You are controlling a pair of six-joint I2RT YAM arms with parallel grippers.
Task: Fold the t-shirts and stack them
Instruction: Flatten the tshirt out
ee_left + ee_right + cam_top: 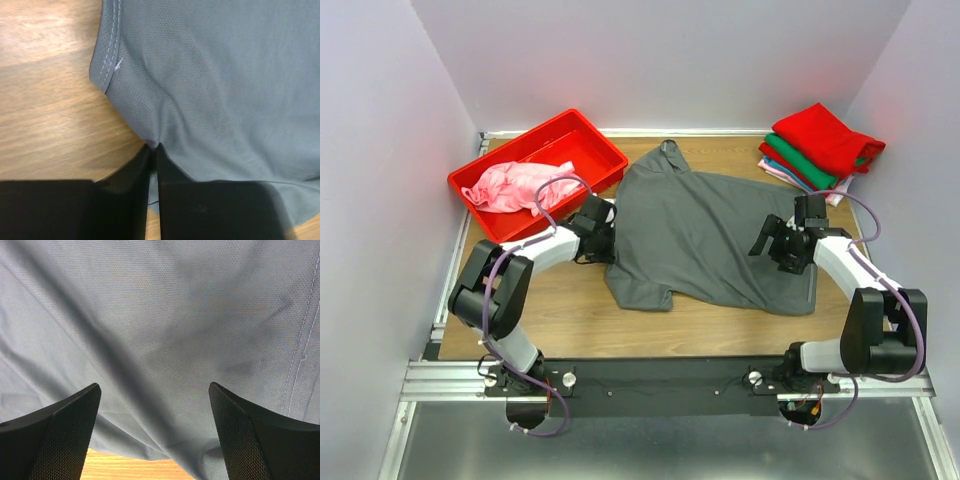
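I judge that I am at the start of the fold, with the grey shirt [710, 235] spread in the middle of the table [570, 310], its collar toward the left side, not yet fully flat. To do this step well, I should keep the pinch low and draw the cloth slowly, so the edge comes over without dragging the whole shirt. I should also bring the other arm down on the cloth before I lift, so both sides move together and the creases do not get folded in. The left gripper [154, 147] is clenched on the left edge of the grey shirt, just beside a stitched hem, and only a small fold of cloth sits between its jaws. The right gripper [154, 386] is spread wide and holds nothing; it hangs over the right part of the shirt, near the hem, and I cannot tell if it touches the cloth. The folded stack [820, 150] waits in the far right corner.
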